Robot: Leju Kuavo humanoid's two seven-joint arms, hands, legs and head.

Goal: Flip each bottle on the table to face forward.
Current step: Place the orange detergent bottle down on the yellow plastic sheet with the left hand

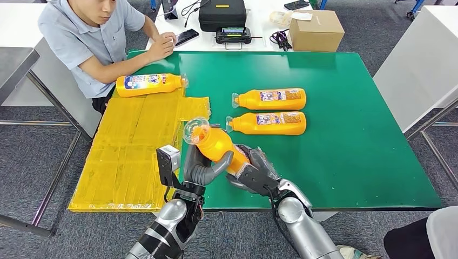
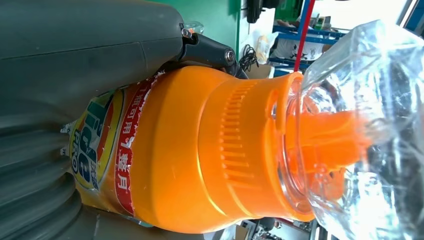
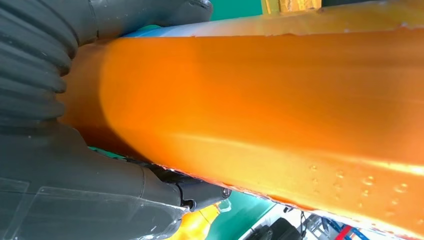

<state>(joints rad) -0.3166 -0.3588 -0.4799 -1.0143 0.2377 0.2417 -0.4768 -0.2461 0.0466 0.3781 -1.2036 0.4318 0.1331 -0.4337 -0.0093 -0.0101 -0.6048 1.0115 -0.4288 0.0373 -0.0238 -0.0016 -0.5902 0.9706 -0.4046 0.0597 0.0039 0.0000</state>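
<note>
Mid-flip on one bottle. Held bottle is off the green table, near its front edge, tilted with the clear cap up and away from the robot. Both hands are on it: left hand wraps the upper body just below the shoulder, thumb across the front; right hand is closed round the lower body and base. In the left wrist view the fingers press against the label edge, so part of a printed face is showing toward that camera; the right wrist view gives plain orange side wall clamped against the palm. Can't tell for sure which face of the label ends up toward the front, since the hands cover most of it in the head view. Two more bottles lie side by side further back on the table, caps pointing to robot's left, labels visible. A fourth bottle lies on the yellow mat near a seated person, cap pointing right. My read: this is the rotate-in-hand step, with set-down not yet done. Next move likely needs a roll about the bottle's long axis until the front label faces out, one hand loosening while the other carries, then a low placement beside the other two without knocking them. Risk: smooth wall, slip during regrip.
</note>
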